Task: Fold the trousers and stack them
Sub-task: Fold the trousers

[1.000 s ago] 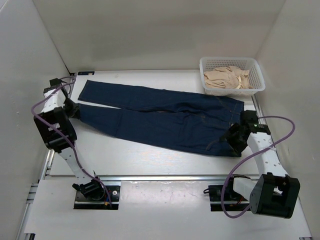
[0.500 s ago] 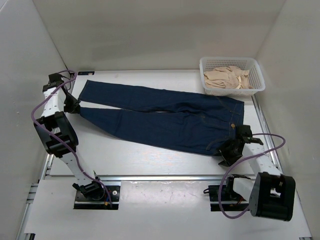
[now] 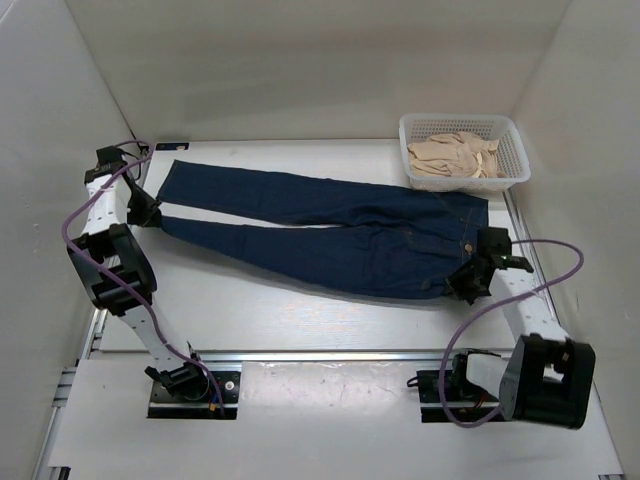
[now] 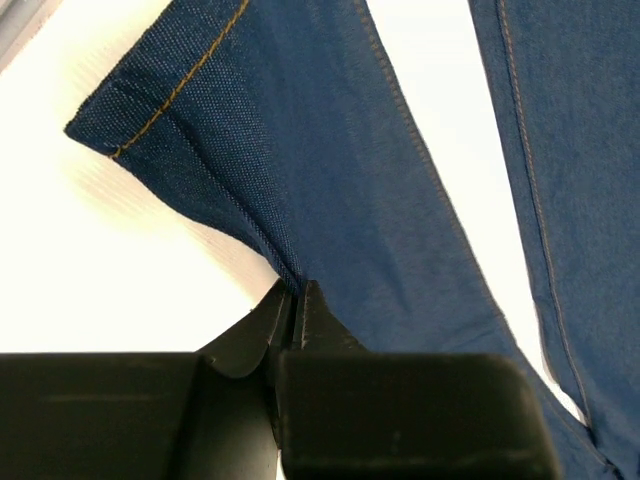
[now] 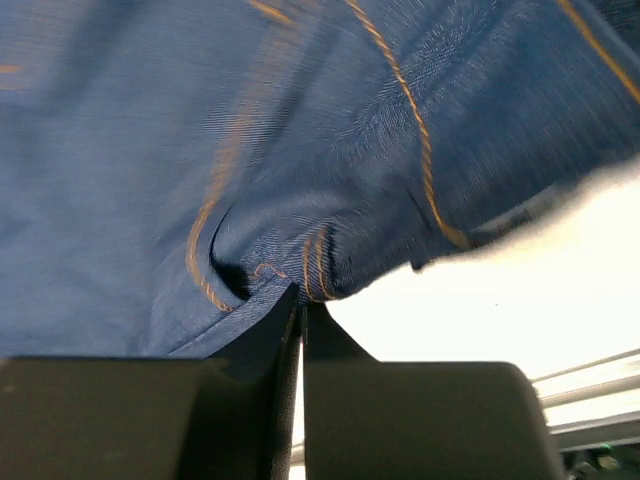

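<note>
Pinching the near leg beside its hem, the left gripper [image 4: 297, 290] is clamped on the jeans [image 3: 330, 235], which lie flat across the table [image 3: 250, 310], hems left and waist right. The right gripper [image 5: 300, 295] is pressed shut on bunched denim at the waistband's near corner. Both should lift together, evenly and taut, so neither thin pinch slips.

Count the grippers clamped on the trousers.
2. The left gripper pinches the trousers at a leg's edge near the hem, on the left; the right gripper pinches their waist end, on the right.
</note>
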